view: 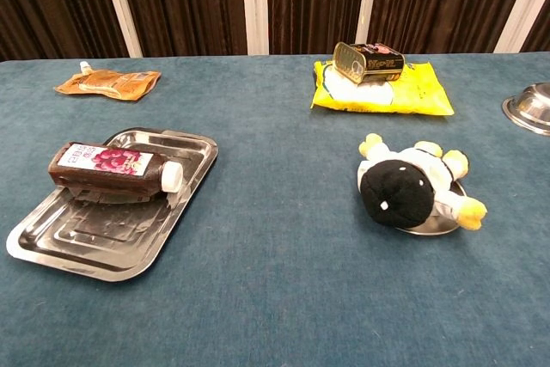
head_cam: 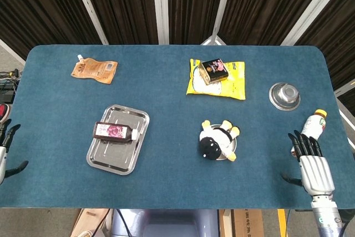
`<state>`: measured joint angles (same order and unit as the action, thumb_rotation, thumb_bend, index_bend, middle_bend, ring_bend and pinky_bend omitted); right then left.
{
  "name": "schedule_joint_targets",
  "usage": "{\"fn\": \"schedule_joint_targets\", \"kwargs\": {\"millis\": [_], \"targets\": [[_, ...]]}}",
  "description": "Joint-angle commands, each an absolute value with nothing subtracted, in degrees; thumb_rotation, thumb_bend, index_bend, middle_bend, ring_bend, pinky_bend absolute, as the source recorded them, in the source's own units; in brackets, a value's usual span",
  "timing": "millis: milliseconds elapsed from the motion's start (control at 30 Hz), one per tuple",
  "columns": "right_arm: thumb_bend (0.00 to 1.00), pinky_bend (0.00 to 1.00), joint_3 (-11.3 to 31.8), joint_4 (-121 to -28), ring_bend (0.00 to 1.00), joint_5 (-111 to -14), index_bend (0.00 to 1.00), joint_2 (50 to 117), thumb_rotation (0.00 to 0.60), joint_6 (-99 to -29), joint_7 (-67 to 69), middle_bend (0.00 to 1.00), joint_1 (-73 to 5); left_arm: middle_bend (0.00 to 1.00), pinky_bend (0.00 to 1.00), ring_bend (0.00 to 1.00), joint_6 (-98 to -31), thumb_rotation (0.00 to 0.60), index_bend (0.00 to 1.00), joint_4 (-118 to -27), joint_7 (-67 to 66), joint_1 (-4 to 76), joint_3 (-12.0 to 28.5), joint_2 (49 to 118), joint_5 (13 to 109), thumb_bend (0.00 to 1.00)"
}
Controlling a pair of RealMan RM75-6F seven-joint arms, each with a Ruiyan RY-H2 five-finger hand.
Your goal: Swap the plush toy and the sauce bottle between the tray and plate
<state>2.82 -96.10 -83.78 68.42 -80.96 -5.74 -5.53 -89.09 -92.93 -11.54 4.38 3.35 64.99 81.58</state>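
Note:
A dark sauce bottle point(head_cam: 113, 131) point(view: 113, 167) with a pink label and white cap lies on its side across the steel tray point(head_cam: 105, 157) point(view: 82, 242) at the left. A black, white and yellow plush toy point(head_cam: 217, 140) point(view: 412, 182) lies on a small steel plate point(head_cam: 231, 149) point(view: 436, 226), mostly covering it. My right hand point(head_cam: 313, 165) hovers open at the table's right front edge, fingers spread. At the far left edge my left hand point(head_cam: 4, 148) is partly cut off, its fingers apart and holding nothing. Neither hand shows in the chest view.
An orange pouch point(head_cam: 94, 70) point(view: 109, 83) lies at the back left. A tin can point(head_cam: 214, 70) point(view: 368, 61) rests on a yellow packet point(head_cam: 228, 84) point(view: 404, 90) at the back centre. A steel bowl point(head_cam: 284, 95) point(view: 531, 107) and a yellow-capped bottle point(head_cam: 312, 125) sit at the right.

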Motion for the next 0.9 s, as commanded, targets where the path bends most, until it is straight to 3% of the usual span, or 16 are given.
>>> {"fn": "schedule_joint_targets", "kwargs": {"millis": [33, 233, 467, 900], "targets": [[0.02, 0.00, 2.51, -96.21, 0.00, -84.22, 0.00, 68.20, 0.600, -80.08, -3.85, 0.00, -6.00, 0.03, 0.12, 0.00, -89.08, 0.600, 0.15, -93.06, -11.51, 4.27, 3.03, 65.02, 82.51, 0.18], [0.02, 0.00, 1.69, -96.93, 0.00, -86.10, 0.00, 68.31, 0.600, -76.04, -0.90, 0.00, -8.39, 0.03, 0.12, 0.00, -88.67, 0.600, 0.15, -93.16, -11.08, 4.28, 3.15, 64.73, 82.57, 0.18], [0.02, 0.00, 4.87, -99.86, 0.00, -83.58, 0.00, 69.19, 0.600, -67.33, -2.30, 0.00, -15.26, 0.03, 0.12, 0.00, -88.72, 0.600, 0.15, -93.06, -11.20, 4.14, 3.86, 64.96, 81.65, 0.18], [0.02, 0.00, 11.07, -102.54, 0.00, -64.75, 0.00, 75.32, 0.600, -55.63, -19.46, 0.00, -27.00, 0.03, 0.12, 0.00, -88.31, 0.600, 0.15, -93.06, -11.70, 4.11, 4.75, 65.14, 80.25, 0.18]]}}
